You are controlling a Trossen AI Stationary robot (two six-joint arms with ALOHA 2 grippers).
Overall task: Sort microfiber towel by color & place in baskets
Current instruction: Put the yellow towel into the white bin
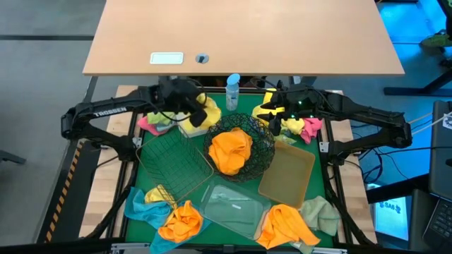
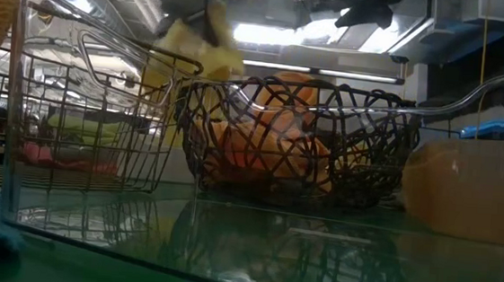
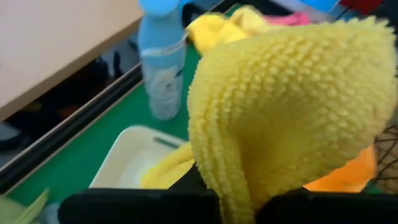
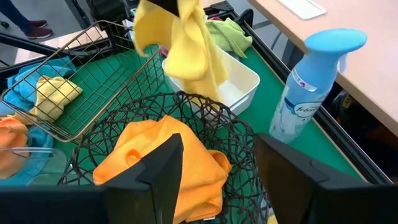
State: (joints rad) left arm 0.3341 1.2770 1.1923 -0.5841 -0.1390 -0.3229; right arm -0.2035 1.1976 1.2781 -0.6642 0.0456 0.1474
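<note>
A yellow microfiber towel [image 4: 186,50] hangs from my left gripper [image 1: 200,111], which is shut on it above the small white tub [image 4: 239,84] at the far left. My right gripper [image 4: 216,168] hovers open and touches nothing, above the far right rim of the round black wire bowl [image 1: 263,144]. An orange towel [image 1: 231,149] lies in that bowl. The rectangular wire basket [image 1: 173,162] has a small yellow towel [image 4: 53,93] at its near corner. My left gripper pinches the yellow towel at a bunched upper part [image 3: 233,186] between its two fingers, which slant down toward the tub. The cloth bulges out beyond the fingers. The towel hangs slack below them, and its lower end [image 3: 168,171] reaches into the white tub.
A blue-capped spray bottle [image 1: 232,92] stands at the far edge between the arms. A clear tray [image 1: 233,204] and a tan tray [image 1: 286,173] lie near. Loose towels: orange [image 1: 182,220], orange [image 1: 286,224], blue [image 1: 141,204], pale green [image 1: 321,212], pink and yellow [image 1: 305,127].
</note>
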